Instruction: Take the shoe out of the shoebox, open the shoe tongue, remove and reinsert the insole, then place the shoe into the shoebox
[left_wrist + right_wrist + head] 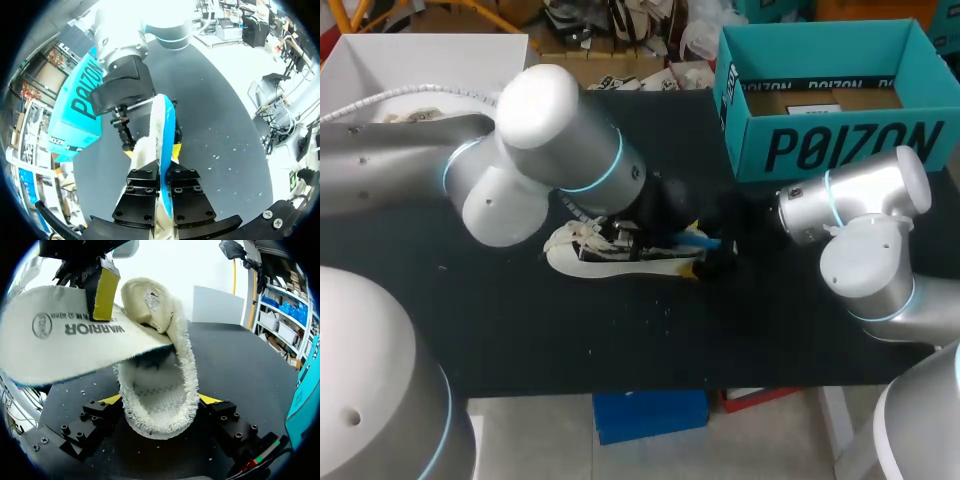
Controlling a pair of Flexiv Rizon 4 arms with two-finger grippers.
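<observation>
The shoe (160, 407) is lined with rough cream cloth, frayed at the rim. The insole (60, 342) is faced with smoother, matt cloth.

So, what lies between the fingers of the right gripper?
The heel end of the cream fleecy shoe, clamped from both sides by the right gripper; the right wrist view shows it.

Black lettering marks the shoebox (840, 145); a printed word and round logo, the insole (75, 335).

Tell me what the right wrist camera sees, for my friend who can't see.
The right gripper grips the cream shoe by its heel. Above, the left gripper holds the white insole, one end at the shoe's opening.
</observation>
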